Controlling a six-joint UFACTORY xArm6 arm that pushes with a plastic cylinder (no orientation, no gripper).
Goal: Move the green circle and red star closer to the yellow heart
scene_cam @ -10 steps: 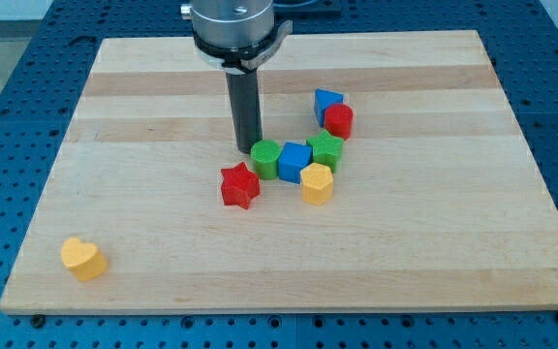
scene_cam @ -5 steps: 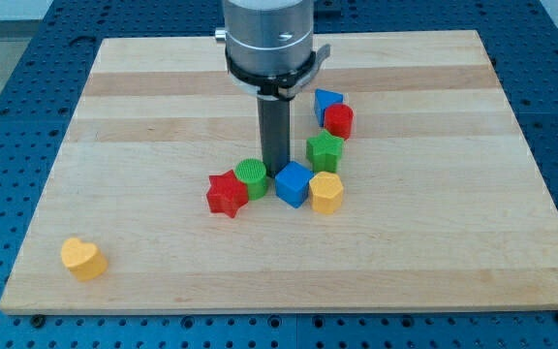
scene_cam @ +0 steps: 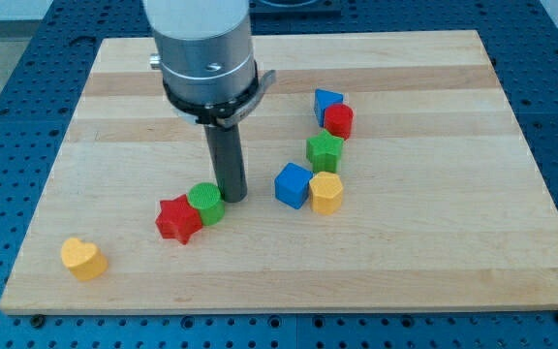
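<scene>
Pushed leftward since the earlier frames, the green circle [scene_cam: 205,203] and red star [scene_cam: 179,218] (touching each other) now sit nearer the yellow heart [scene_cam: 82,258], though still apart from it. My tip [scene_cam: 232,198] presses the circle's right side; no jaws exist. Right lies a blue cube [scene_cam: 293,184].

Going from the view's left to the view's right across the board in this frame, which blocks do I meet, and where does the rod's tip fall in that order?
Yellow heart → red star → green circle → my tip, touching the green circle's right side → blue cube. The blocks further right overlap too closely to order.
</scene>
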